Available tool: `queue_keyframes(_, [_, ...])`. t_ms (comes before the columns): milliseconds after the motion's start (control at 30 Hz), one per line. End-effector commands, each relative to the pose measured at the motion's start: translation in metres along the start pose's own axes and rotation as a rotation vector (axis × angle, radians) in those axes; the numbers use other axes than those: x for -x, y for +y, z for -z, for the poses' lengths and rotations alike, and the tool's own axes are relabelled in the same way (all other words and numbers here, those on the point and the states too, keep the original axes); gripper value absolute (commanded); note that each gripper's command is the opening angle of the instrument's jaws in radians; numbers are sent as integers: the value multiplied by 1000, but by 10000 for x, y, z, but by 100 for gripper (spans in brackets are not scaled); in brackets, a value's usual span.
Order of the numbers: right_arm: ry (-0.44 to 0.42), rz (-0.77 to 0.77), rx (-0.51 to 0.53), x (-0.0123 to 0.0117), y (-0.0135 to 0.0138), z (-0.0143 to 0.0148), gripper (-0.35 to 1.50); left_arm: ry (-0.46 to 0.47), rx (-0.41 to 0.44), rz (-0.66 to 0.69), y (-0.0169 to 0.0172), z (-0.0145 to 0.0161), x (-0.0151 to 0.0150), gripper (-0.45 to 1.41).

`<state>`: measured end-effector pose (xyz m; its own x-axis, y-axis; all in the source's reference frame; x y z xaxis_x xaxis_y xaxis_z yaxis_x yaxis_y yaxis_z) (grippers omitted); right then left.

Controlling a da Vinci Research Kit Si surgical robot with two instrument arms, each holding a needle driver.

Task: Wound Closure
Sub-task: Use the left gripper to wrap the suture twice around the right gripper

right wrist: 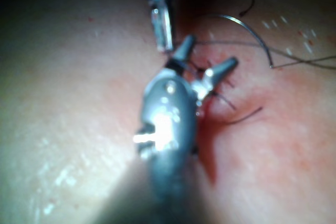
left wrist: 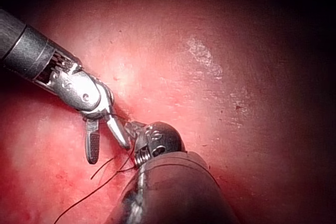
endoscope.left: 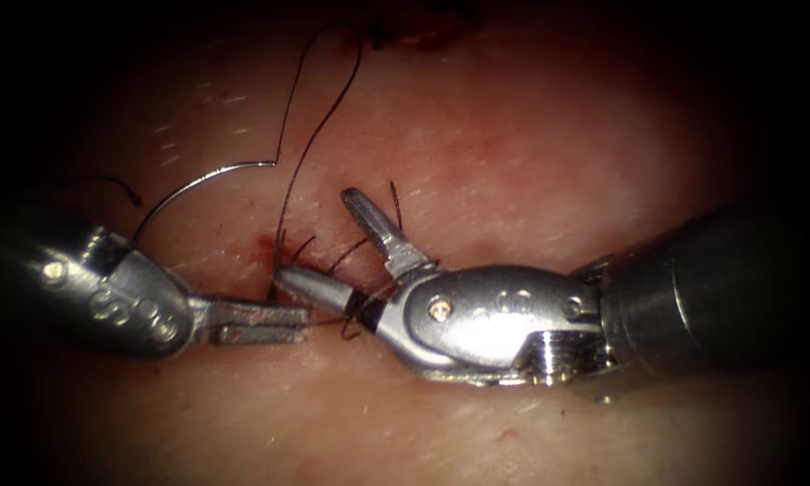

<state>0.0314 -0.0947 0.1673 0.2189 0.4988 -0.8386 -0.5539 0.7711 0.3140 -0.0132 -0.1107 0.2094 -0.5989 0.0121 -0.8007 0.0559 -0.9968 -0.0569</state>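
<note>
1. Here the right claw (endoscope.left: pixel 333 247) is spread wide over the stitch, holding nothing.
2. The left claw (endoscope.left: pixel 283 322) is pressed together, apparently pinching thread (endoscope.left: pixel 319 135).
3. The needle (endoscope.left: pixel 202 183) lies free on the tissue (endoscope.left: pixel 531 162), left of the cut; stiff and slippery, probably best gripped mid-curve.

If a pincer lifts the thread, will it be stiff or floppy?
Probably floppy: the thread curls in a loose loop from the needle lying on the tissue. Likely light: thin. Right pincer open, empty; left pincer shut, contents unclear.
</note>
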Motion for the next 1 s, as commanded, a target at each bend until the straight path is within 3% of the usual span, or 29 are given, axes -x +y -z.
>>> queue_keyframes(33, [-28,5,-6,8,-16,-1,98,1,3,6,14,-7,-9,-45])
queue_keyframes(300, [-137,28,-20,26,-11,2,93,-26,-17,-11,10,-1,-9,-45])
queue_keyframes(500, [-139,29,-29,26,-17,-3,93,-33,-21,-16,1,-2,-14,-45])
queue_keyframes(567, [-138,28,-42,26,-21,-7,93,-35,-22,-11,-6,-2,-15,9])
queue_keyframes(667, [-137,28,-51,25,-26,-10,93,-47,-32,-1,-12,-2,-13,73])
queue_keyframes(767, [-136,28,-54,25,-26,-10,93,-91,-27,53,-15,-4,-5,108])
queue_keyframes(1000, [-136,28,-55,24,-26,-9,93,-249,14,68,-3,-12,14,131])
